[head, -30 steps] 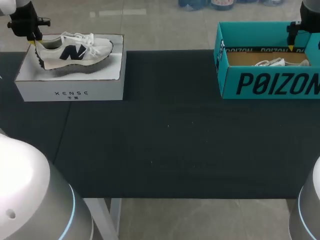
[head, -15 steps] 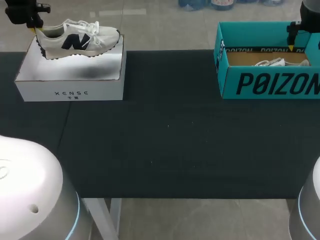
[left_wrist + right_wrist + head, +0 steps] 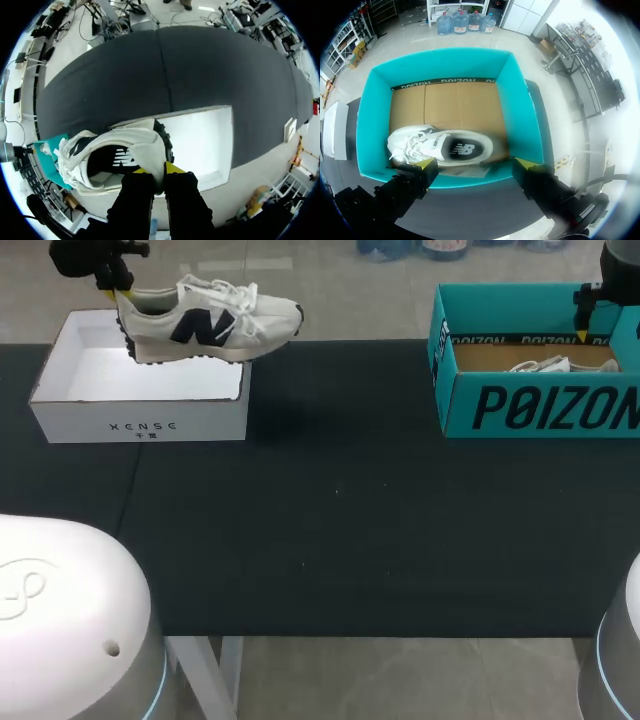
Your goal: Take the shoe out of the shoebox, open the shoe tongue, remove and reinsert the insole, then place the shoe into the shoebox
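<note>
Left gripper (image 3: 159, 170) pinches the shoe (image 3: 210, 322) by the heel, one finger on each side of the collar. Shoe is in the air over the white shoebox (image 3: 140, 425) rim. Its long axis runs away from the fingers, toe toward table middle. Right gripper (image 3: 474, 164) is spread wide above the teal shoebox (image 3: 375, 115), well apart, so left is nearer.

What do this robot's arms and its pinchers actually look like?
The left arm and right arm have smooth, rounded white-grey casings, each ringed by a thin light-blue band. The left one carries a small dark dot. The left gripper and right gripper are black and blocky, each with two fingers capped in bright yellow.
</note>
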You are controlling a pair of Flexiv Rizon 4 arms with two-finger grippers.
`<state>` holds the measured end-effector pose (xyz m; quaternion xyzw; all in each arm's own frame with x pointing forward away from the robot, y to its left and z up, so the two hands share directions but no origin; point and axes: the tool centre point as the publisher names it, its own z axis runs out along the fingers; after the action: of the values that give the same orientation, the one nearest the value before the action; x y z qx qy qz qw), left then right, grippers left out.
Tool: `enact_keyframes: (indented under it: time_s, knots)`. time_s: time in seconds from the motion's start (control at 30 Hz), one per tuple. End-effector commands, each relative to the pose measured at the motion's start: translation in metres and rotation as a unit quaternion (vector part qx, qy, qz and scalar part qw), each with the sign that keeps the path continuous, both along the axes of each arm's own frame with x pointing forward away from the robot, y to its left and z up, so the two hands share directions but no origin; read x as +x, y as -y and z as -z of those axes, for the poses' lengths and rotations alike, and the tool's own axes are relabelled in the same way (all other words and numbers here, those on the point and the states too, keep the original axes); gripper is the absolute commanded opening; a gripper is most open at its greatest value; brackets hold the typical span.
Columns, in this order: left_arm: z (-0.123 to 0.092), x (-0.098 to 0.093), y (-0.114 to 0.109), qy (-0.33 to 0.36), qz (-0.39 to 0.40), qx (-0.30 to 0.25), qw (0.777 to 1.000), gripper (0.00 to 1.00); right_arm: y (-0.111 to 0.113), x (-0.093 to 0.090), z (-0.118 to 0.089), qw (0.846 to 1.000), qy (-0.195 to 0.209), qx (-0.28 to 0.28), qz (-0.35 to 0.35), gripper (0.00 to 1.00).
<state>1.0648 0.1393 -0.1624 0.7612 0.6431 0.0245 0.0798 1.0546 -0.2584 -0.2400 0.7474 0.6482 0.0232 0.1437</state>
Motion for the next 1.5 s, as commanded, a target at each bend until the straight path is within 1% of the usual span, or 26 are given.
enact_keyframes:
  time_s: [0.03,0.13,0.23,0.37,0.5,0.6,0.67,0.73,0.87,0.93,1.07,1.23,1.37,1.5]
  knots:
    - [0.011,-0.062,0.041,0.069,0.002,0.012,0.998,0.0,0.0,-0.001,0.0,1.0,0.002,-0.001,0.0,1.0]
    - [0.022,-0.083,0.069,0.063,0.013,0.012,0.998,0.0,0.0,-0.001,0.0,1.0,0.002,-0.001,0.0,1.0]
    - [0.032,-0.095,0.086,0.059,0.022,0.01,0.998,0.0,0.0,-0.001,0.0,1.0,0.002,-0.001,0.0,1.0]
    - [0.04,-0.107,0.102,0.05,0.033,0.003,0.998,0.0,0.0,-0.001,0.0,1.0,0.002,-0.001,0.0,1.0]
    - [0.044,-0.116,0.112,0.05,0.046,-0.001,0.998,0.0,0.0,-0.001,0.0,1.0,0.002,-0.001,0.0,1.0]
    - [0.044,-0.127,0.123,0.053,0.062,-0.003,0.997,0.0,0.0,-0.001,0.0,1.0,0.002,-0.001,0.0,1.0]
    - [0.045,-0.134,0.132,0.066,0.067,0.005,0.996,0.0,0.0,-0.001,0.0,1.0,0.002,-0.001,0.0,1.0]
    - [0.052,-0.141,0.145,0.059,0.07,-0.001,0.996,0.0,0.0,-0.001,0.0,1.0,0.002,-0.001,0.0,1.0]
    - [0.065,-0.155,0.178,0.063,0.078,0.003,0.995,0.0,0.0,-0.001,0.0,1.0,0.002,-0.001,0.0,1.0]
    - [0.07,-0.166,0.193,0.057,0.076,-0.004,0.995,0.0,0.0,-0.001,0.0,1.0,0.002,-0.001,0.0,1.0]
    - [0.089,-0.175,0.222,0.059,0.077,-0.004,0.995,0.0,0.0,-0.001,0.0,1.0,0.002,-0.001,0.0,1.0]
    - [0.108,-0.182,0.251,0.052,0.083,0.002,0.995,0.0,0.0,-0.001,0.0,1.0,0.002,-0.001,0.0,1.0]
    - [0.119,-0.184,0.264,0.048,0.081,0.006,0.996,0.0,0.0,-0.001,0.0,1.0,0.002,-0.001,0.0,1.0]
    - [0.13,-0.186,0.267,0.04,0.068,0.011,0.997,0.0,0.0,-0.001,0.0,1.0,0.002,-0.001,0.0,1.0]
